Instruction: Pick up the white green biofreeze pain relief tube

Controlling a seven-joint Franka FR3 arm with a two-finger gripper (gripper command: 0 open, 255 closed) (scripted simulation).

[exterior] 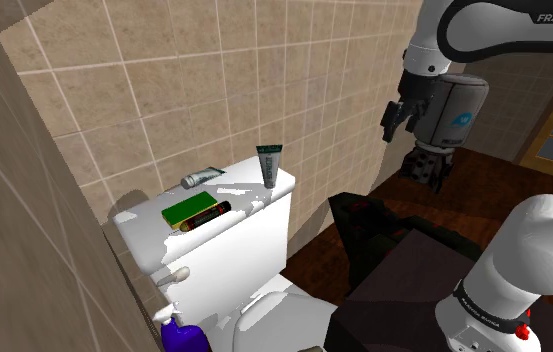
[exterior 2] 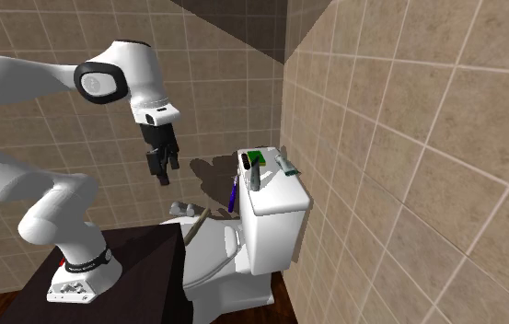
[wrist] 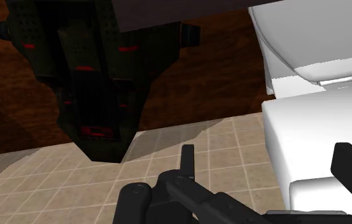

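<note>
Black fingers up in the air, spread apart, clamped on nothing. Well away from the fingers, on the end of the white toilet tank lid nearest to them: the green and white tube, standing upright on its end, close to the tiled wall. Further from the fingers than that tube, lying flat by the wall: a second, pale tube with a green end. Also on the lid and just as far from the fingers: a flat green box, with a dark stick just beside it, red and yellow on it. Lower down, farthest from the fingers, beside the tank: a blue bottle with a white top. Below the fingers: brown wood floor and a black lumpy thing with small red marks. Seen from the hand: white toilet close to one finger, not touching it, and tan tiles past the fingers.
</note>
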